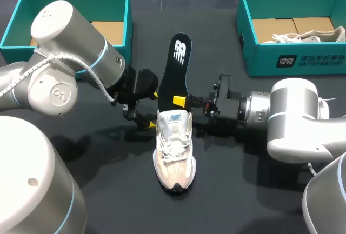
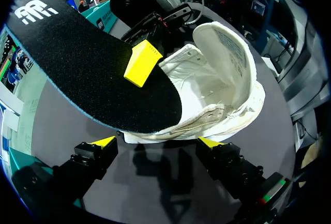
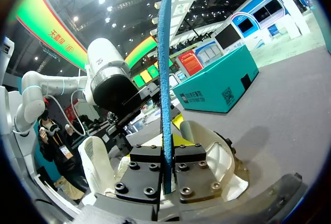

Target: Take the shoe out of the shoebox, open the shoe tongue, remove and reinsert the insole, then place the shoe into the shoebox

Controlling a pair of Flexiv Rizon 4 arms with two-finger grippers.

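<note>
The lower end of the insole (image 1: pixel 176 69) is hidden inside the shoe (image 1: pixel 174 153). In the right wrist view the insole presents edge-on, and the right gripper (image 3: pixel 166 175) shows its own yellow tips just beyond the black finger mounts. The second shoe (image 1: pixel 308 37) in the right shoebox (image 1: pixel 292 64) is cut off at the frame edge.

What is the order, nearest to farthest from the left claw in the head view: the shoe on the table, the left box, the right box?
1. The shoe, mid-table, right beside the left claw.
2. The left box, farther back on the left side.
3. The right box, across the table at the far right.
</note>
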